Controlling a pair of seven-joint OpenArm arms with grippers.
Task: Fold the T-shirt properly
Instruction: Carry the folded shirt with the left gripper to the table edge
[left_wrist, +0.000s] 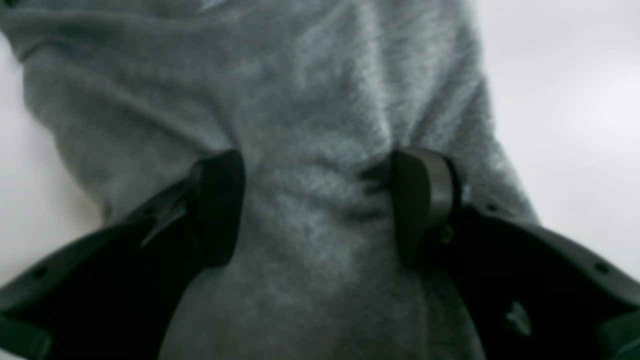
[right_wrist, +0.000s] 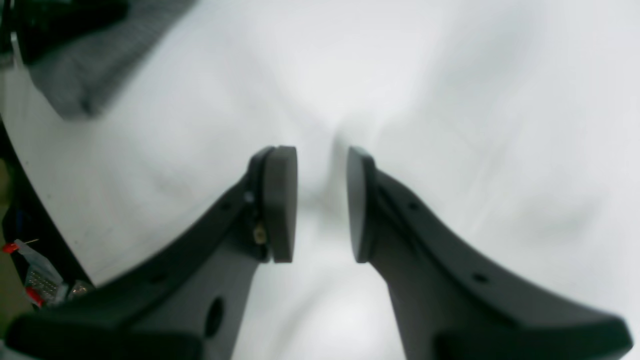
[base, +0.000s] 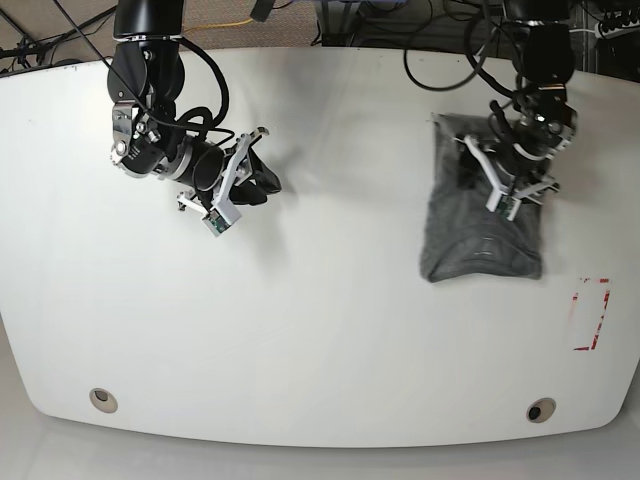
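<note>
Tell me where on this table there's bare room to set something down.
The table is bare across the wide middle stretch between the right gripper and the folded T-shirt, and along the whole near edge. It is crowded where the left gripper holds the shirt, beside the red markings.

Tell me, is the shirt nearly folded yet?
Nearly, it seems. The T-shirt already makes a compact grey rectangle. The left gripper is part open, gripping the cloth and moving it. The right gripper hangs apart above bare table. Perhaps only tidying remains.
</note>
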